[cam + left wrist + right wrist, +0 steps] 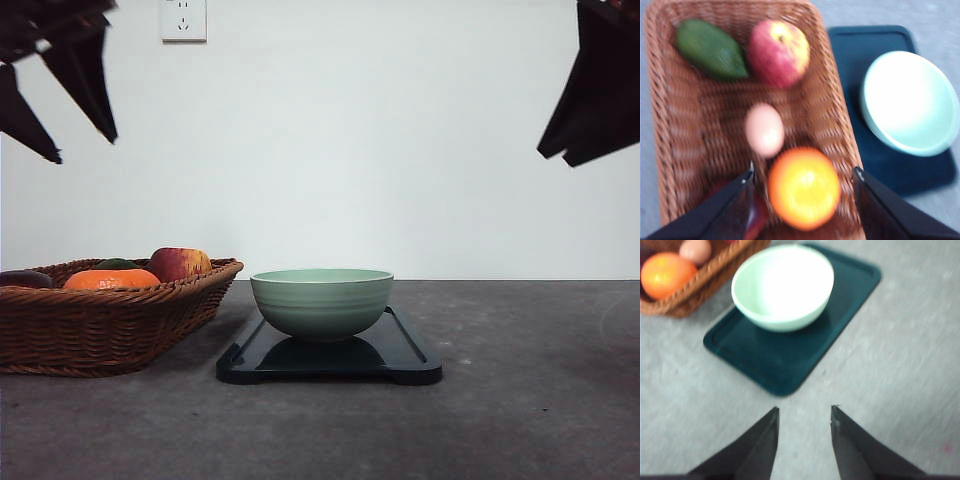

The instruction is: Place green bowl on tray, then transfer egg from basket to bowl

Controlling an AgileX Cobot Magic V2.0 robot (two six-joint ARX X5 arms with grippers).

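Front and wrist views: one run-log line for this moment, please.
green bowl: on tray, empty | egg: in basket | left gripper: open above basket | right gripper: open, empty

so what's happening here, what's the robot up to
The bowl already sits on the tray, empty. The egg lies in the basket among the fruit. The left gripper hangs open above the basket, near the egg. The right gripper is open over the table, holding nothing.

In the basket, the egg has open room above it. 2 fruits crowd it: the orange touching, the apple near.
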